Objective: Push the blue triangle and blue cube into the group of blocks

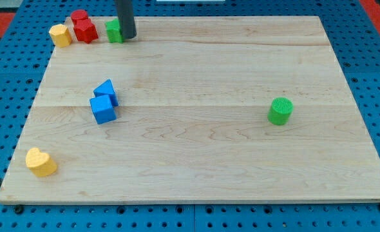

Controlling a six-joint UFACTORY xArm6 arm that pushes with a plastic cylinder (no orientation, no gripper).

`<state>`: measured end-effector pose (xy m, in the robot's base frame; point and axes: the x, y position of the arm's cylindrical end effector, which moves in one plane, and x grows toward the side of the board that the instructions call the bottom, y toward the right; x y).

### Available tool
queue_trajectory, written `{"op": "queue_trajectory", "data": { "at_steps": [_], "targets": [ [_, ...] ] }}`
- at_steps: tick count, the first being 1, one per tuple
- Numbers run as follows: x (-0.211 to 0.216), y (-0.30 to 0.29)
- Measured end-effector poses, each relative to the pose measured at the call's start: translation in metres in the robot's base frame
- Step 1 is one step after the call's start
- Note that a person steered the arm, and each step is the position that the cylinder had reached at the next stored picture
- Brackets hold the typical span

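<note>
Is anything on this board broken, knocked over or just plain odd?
Nothing looks damaged or toppled. The only oddity: my tip is pressed against a green block in the group at the view's top left, away from the blue triangle and blue cube, which touch mid-board.

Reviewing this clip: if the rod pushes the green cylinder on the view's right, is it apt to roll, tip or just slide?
The green cylinder stands upright on its flat end and looks squat, so it would probably slide, not roll or tip. The board looks smooth, so little should catch it. An off-centre push might let its round side slip off my tip, now far away beside the green block.
</note>
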<state>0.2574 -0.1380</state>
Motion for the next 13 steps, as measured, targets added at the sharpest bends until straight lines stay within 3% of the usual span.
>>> {"op": "queue_trajectory", "data": {
  "at_steps": [1,2,3,5,6,8,9,10,11,12,13],
  "targets": [
    [0.096,0.06],
    [0.239,0.06],
    [0.246,0.016],
    [0.137,-0.031],
    [0.112,-0.056],
    [0.132,0.006],
    [0.068,-0.032],
    [0.056,-0.043],
    [0.081,-0.045],
    [0.03,-0.058],
    [0.093,-0.047]
  ]
}}
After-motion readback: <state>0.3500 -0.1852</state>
